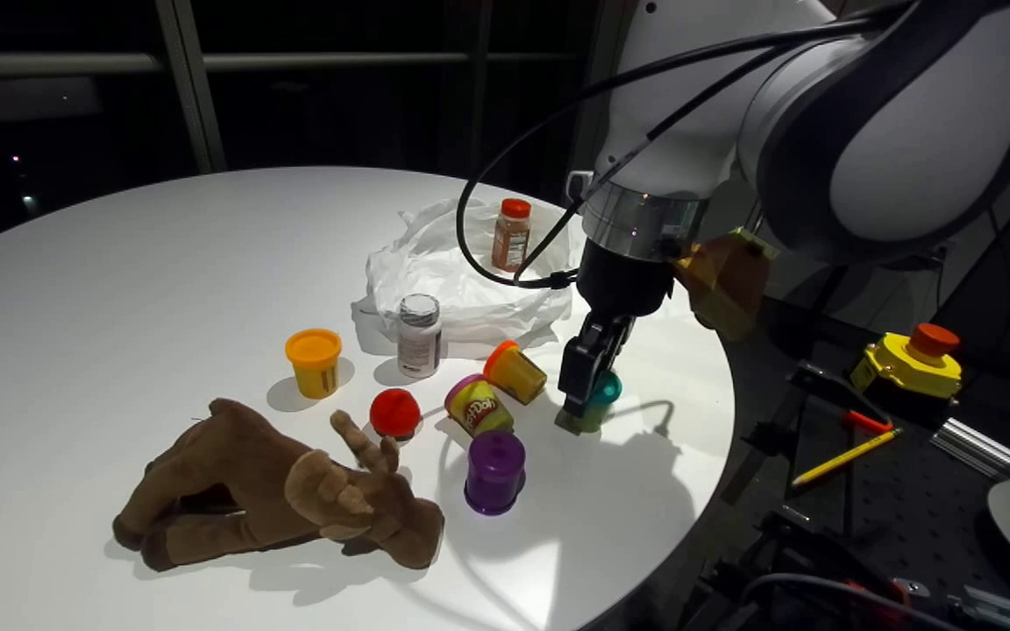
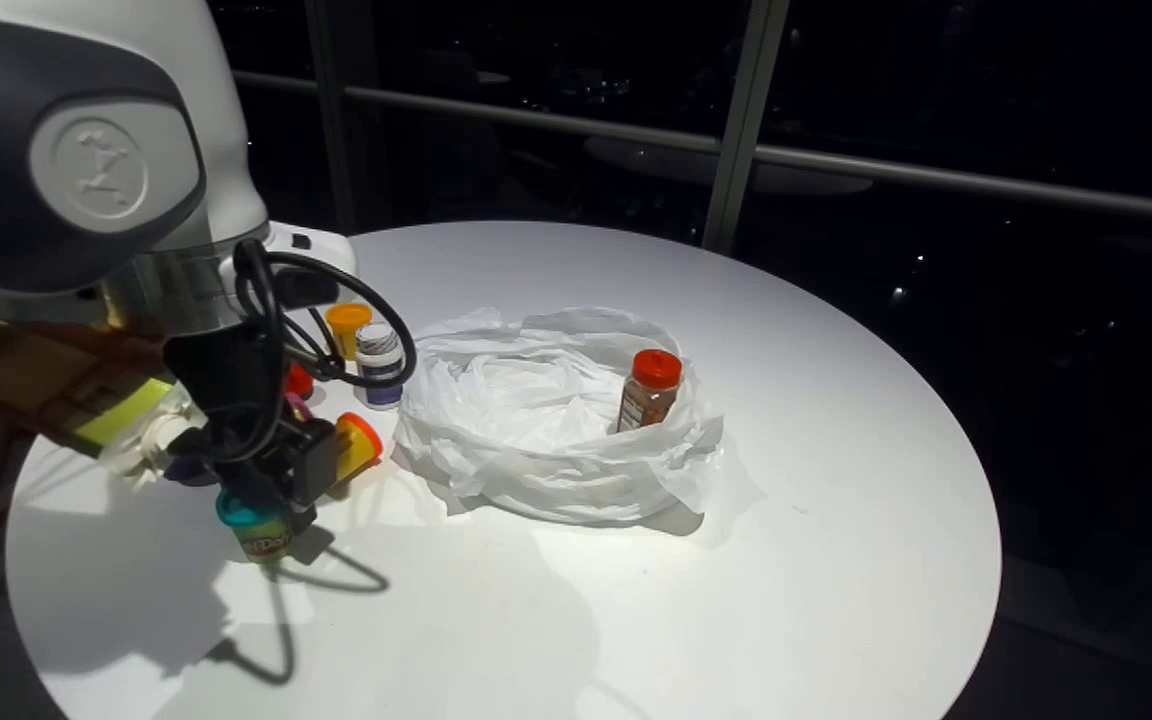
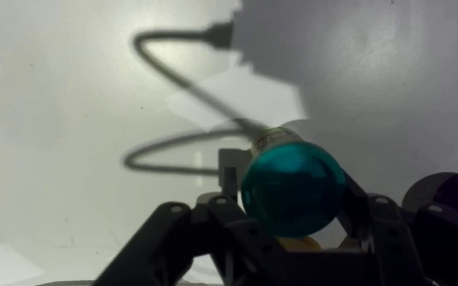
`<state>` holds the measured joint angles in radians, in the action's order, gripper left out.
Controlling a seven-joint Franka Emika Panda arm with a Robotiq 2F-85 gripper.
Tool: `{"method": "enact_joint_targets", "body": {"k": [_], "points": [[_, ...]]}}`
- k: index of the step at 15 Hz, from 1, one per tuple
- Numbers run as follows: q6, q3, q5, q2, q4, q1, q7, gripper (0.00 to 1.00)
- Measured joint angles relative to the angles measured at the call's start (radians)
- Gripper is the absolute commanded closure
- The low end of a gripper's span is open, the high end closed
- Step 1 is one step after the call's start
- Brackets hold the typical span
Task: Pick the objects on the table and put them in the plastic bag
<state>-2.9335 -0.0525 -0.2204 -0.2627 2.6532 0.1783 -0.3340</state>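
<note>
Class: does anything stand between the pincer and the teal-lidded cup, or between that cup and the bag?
Nothing visible separates the pincer from the teal-lidded cup. Towards the bag, its raised side crosses the direct path; the tipped orange-lidded cup lies close beside that path.

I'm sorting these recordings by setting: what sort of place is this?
Probably an office or lab common area, though not certain: a round white table stands before dark, metal-framed windows, and a yellow box with a red button, likely an emergency stop, shows beyond the table's edge.

End effector (image 1: 589,394) low at teal-lidded jar (image 1: 603,400).
</note>
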Motion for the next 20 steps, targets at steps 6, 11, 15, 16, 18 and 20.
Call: {"method": "enact_joint_targets", "body": {"k": [6, 11, 15, 16, 18, 20], "points": [[0.028, 0.041, 0.031, 0.067, -0.004, 0.033, -0.009, 0.76], [0.222, 0.059, 0.001, 0.287, -0.060, 0.019, -0.043, 0.76], [0.309, 0.053, 0.009, 0.297, -0.185, -0.054, -0.031, 0.76], [0.314, 0.053, 0.016, 0.276, -0.216, -0.071, -0.023, 0.76], [0.314, 0.055, 0.045, 0.213, -0.276, -0.098, 0.000, 0.76], [0.314, 0.057, 0.097, 0.133, -0.338, -0.119, 0.037, 0.76]]}}
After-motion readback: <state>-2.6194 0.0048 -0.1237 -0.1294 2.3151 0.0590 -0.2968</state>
